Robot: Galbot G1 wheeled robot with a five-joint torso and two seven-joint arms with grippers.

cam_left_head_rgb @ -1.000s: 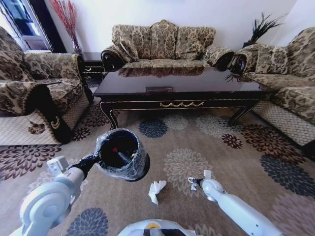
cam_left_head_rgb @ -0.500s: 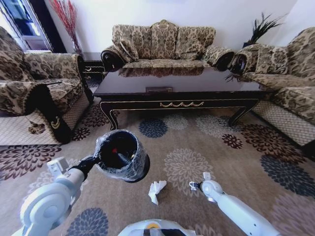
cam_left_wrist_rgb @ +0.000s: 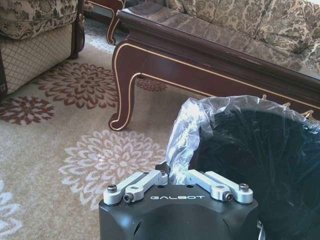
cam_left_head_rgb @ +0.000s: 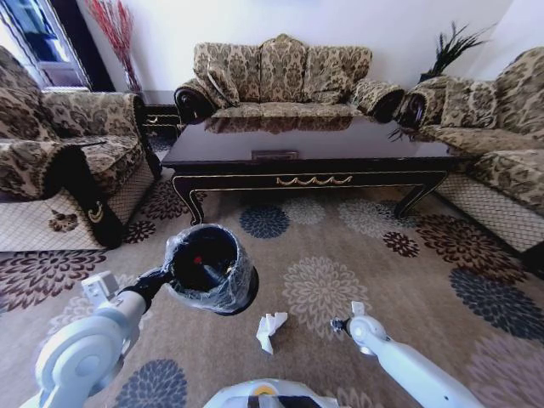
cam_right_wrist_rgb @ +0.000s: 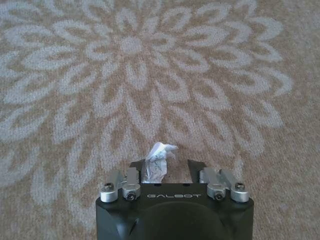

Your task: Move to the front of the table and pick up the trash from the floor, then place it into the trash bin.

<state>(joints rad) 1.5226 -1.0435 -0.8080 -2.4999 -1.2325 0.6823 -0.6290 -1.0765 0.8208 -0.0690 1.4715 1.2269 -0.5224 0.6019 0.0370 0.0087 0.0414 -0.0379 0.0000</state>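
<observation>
While the left hand [cam_left_wrist_rgb: 176,176] is pinching the rim of the trash bin [cam_left_head_rgb: 208,265] and holding it up off the floor [cam_left_head_rgb: 323,246], the right hand [cam_left_head_rgb: 338,324] is hanging low over the carpet with a small white paper scrap [cam_right_wrist_rgb: 157,162] sitting between its fingers. From the right wrist view, the scrap is poking up out of the gap between the 2 fingers, which are closing in on it, and below it a large cream flower medallion is spreading across the beige floor. From the left wrist view, the fingers of the left hand are pressing together on the crinkly clear plastic liner [cam_left_wrist_rgb: 187,130] at the bin's edge, with the black inside of the bin opening just beyond them. In the head view something small and red [cam_left_head_rgb: 198,258] is lying inside the bin, though what it is cannot be told. A crumpled piece of white paper [cam_left_head_rgb: 271,328] is lying on the floor between the 2 arms, just below the bin and to the left of the right hand. The long dark coffee table [cam_left_head_rgb: 310,153] is standing farther off, its glossy tabletop reflecting the sofa [cam_left_head_rgb: 285,76] behind it.
</observation>
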